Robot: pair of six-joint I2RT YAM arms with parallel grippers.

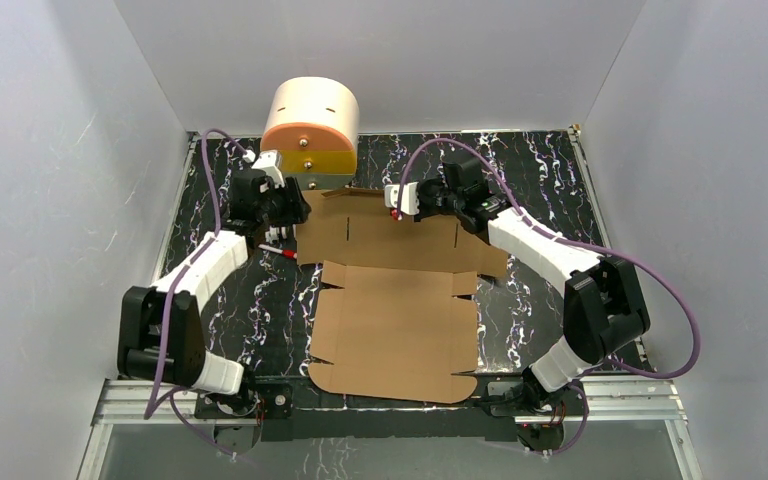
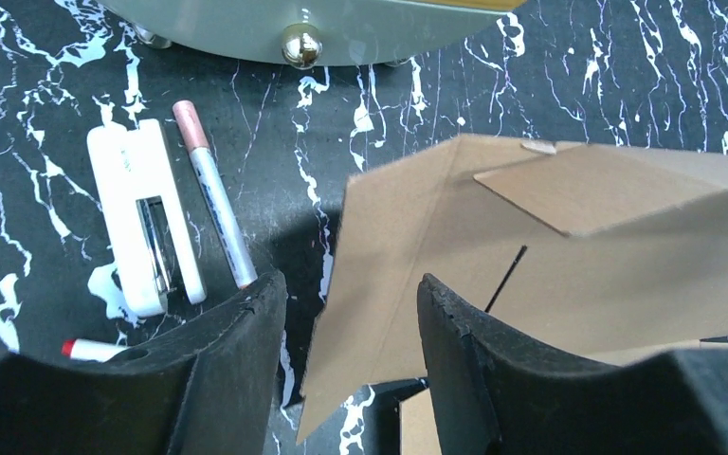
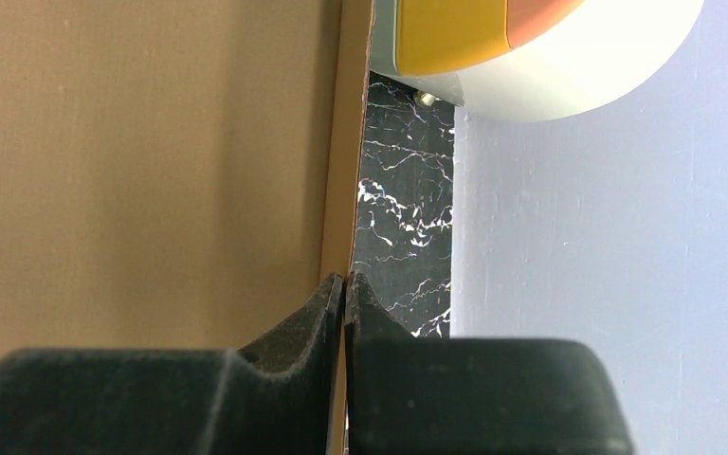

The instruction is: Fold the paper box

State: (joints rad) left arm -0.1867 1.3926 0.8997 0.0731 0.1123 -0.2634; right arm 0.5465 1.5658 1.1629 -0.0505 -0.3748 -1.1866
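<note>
The paper box (image 1: 395, 330) is a brown die-cut cardboard sheet; its near panels lie flat on the black marbled table and its far panel (image 1: 390, 235) is raised. My left gripper (image 1: 282, 222) is at the sheet's far left corner, open. In the left wrist view the raised corner of the box (image 2: 578, 246) stands between the spread fingers (image 2: 237, 351) of the left gripper (image 2: 351, 284), touching neither. My right gripper (image 1: 402, 203) is shut on the far panel's top edge. In the right wrist view the right gripper (image 3: 344, 277) pinches the thin edge of the box (image 3: 152, 161).
A cream cylinder with an orange and yellow front (image 1: 310, 115) stands just behind the box, close to both grippers. A white stapler-like block (image 2: 142, 218), a silver pen (image 2: 213, 194) and a red-tipped marker (image 1: 282, 253) lie left of the box. White walls enclose the table.
</note>
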